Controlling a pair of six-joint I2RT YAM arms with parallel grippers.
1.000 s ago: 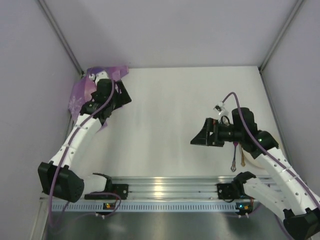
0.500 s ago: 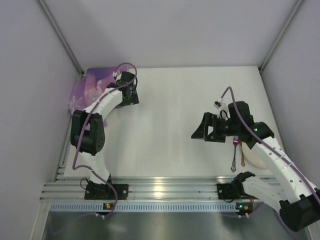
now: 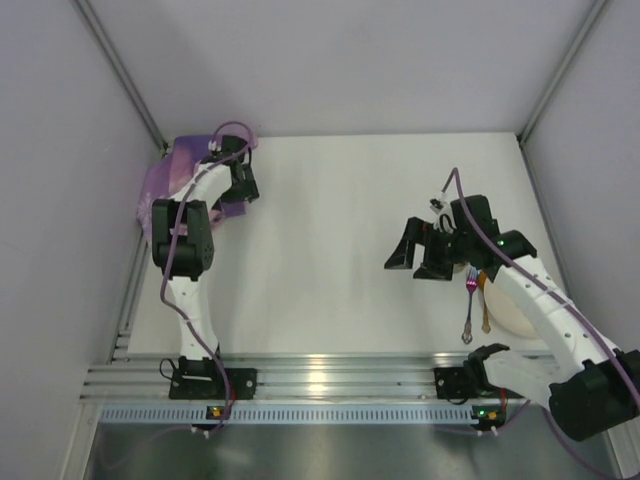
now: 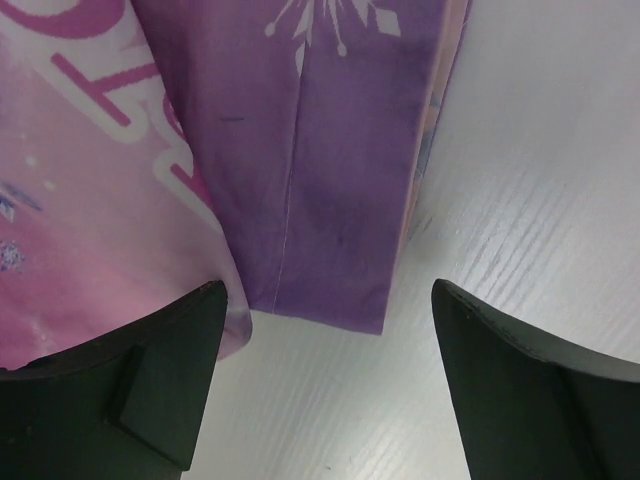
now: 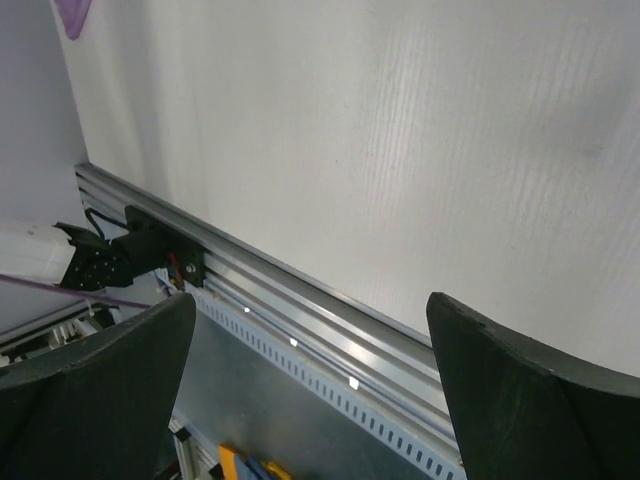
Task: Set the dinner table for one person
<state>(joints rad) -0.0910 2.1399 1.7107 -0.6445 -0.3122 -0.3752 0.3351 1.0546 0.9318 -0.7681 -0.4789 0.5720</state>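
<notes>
Desk (image 3: 330,200): one, off-white, rigid, heavy, fixed (nothing to grip; it only receives things). It lies under both pincers.

Placemat (image 4: 330,180): one, purple, thin and limp, likely to slide. Take its loose corner, directly below the left pincer (image 4: 327,335), whose jaws gape empty.

The right pincer (image 3: 412,258) is also spread, holding nothing. Just behind it, toward its base: one plate (image 3: 512,318), partly hidden, and two slim utensils (image 3: 467,322) (kind unclear).

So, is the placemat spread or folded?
Folded: in the left wrist view the placemat has a pink flap over a purple layer; from above it lies bunched in the far left table corner.
</notes>
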